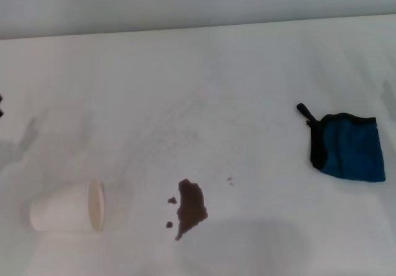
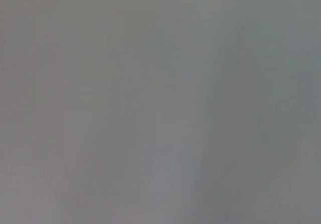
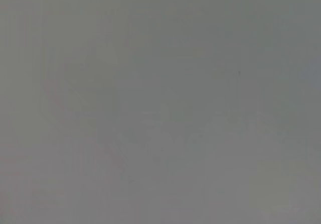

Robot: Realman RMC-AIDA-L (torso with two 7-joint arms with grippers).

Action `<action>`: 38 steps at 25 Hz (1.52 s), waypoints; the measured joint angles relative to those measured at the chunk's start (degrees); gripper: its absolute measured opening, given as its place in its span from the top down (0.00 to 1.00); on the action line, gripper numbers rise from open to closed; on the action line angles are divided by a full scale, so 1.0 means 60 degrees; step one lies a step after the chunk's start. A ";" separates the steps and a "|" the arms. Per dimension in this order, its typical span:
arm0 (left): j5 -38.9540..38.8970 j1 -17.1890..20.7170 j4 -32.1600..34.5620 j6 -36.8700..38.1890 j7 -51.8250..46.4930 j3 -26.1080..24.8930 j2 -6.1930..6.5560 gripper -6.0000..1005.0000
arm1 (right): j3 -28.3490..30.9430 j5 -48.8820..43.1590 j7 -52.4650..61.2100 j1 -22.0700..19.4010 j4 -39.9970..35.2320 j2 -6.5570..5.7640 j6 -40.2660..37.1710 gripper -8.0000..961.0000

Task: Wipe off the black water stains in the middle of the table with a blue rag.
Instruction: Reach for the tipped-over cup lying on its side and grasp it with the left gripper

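Black water stains are lying on the near middle of the table, and we are seeing them as a dark brown-black blotch, irregular and elongated, with a narrow tail at its near end and a few tiny droplets scattered to its left and one pair to its right. Around them the table is spreading wide, matte and plain white. We are finding the blue rag well apart from the stains, off toward our right side, lying flat as a soft, roughly square piece of bright blue cloth with black trim running along its left edge and a short black loop sticking out from its far left corner. A white paper cup is lying tipped on its side to the left of the stains, near them but not touching, its round mouth facing the blotch. We are not seeing either gripper, so we cannot place anything relative to the fingers and cannot tell whether they are apart or together; both wrist views are showing only a smooth, featureless grey surface.
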 joint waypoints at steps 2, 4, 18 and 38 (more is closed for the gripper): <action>0.0380 -0.0207 -0.0097 -0.0026 -0.0287 0.0017 0.0029 0.12 | 0.0000 0.0000 -0.0001 0.0008 0.0000 0.0000 -0.0007 0.30; 0.0714 -0.0434 -0.0356 -0.0030 -0.0570 0.0018 0.0046 0.12 | 0.0009 0.0000 -0.0002 0.0009 0.0001 0.0000 -0.0008 0.30; 0.6528 -0.3963 -0.6019 0.2203 -0.5120 0.0036 0.0073 0.12 | 0.0079 0.0008 0.0052 -0.0030 0.0004 0.0000 0.0157 0.30; 1.4392 -0.7824 -0.9038 0.5609 -0.5987 0.0069 0.0033 0.12 | 0.0083 0.0011 0.0027 0.0063 0.0206 0.0010 0.0360 0.30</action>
